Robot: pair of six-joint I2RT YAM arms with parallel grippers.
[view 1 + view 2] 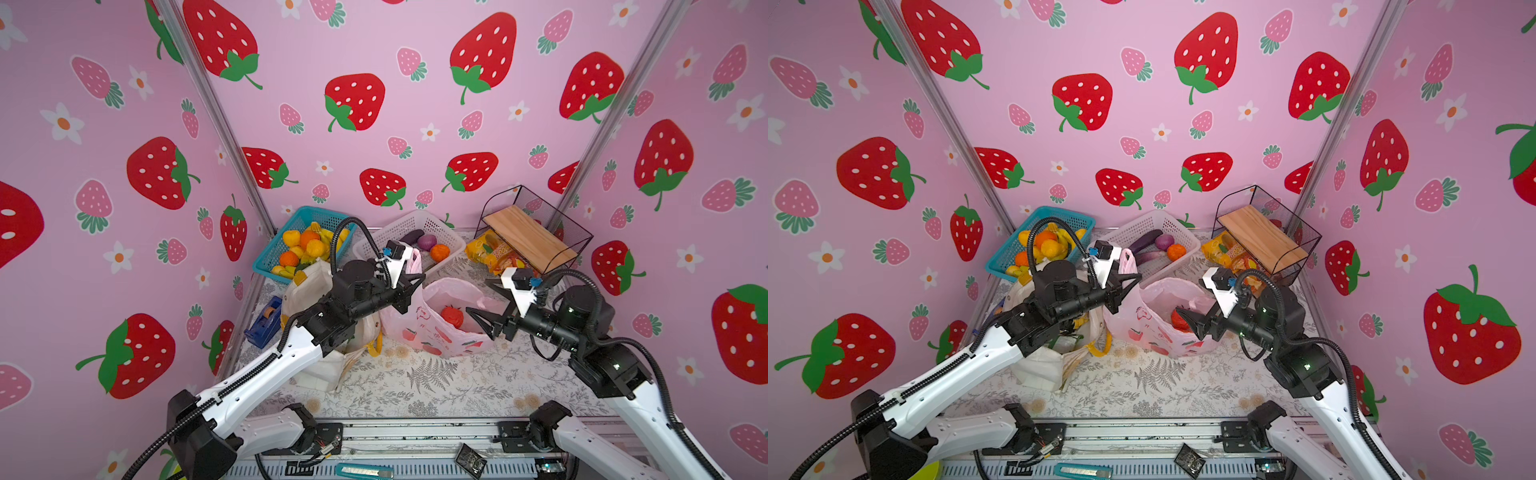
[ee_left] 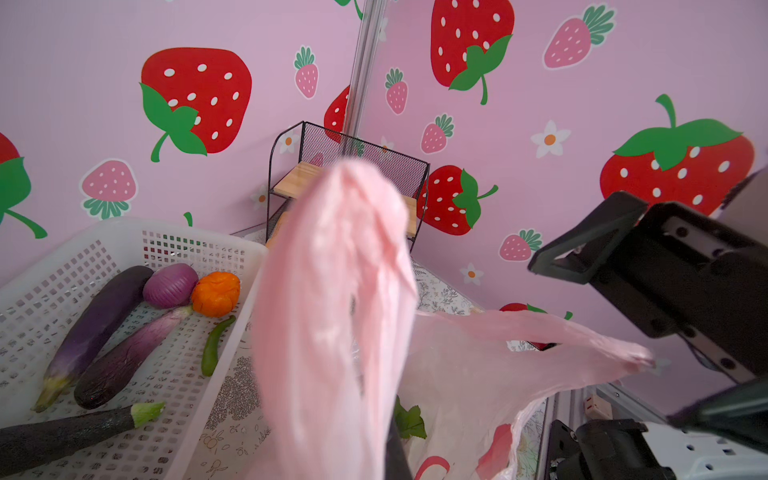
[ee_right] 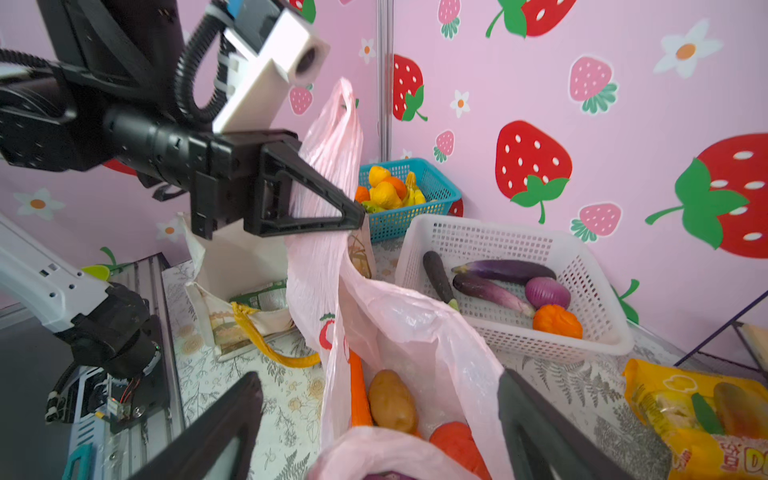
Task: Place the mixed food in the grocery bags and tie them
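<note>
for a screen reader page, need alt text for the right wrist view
The left gripper is shut on a handle of the thin pink plastic bag. Inside the open bag lie an orange toy carrot, a brown potato and a red tomato; the right gripper is open at its mouth. A white mesh basket of purple aubergines stands nearby.

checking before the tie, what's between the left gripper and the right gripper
The open mouth of the pink plastic bag, with a red tomato inside, fills the stretch between left gripper and right gripper; both top views show it.
</note>
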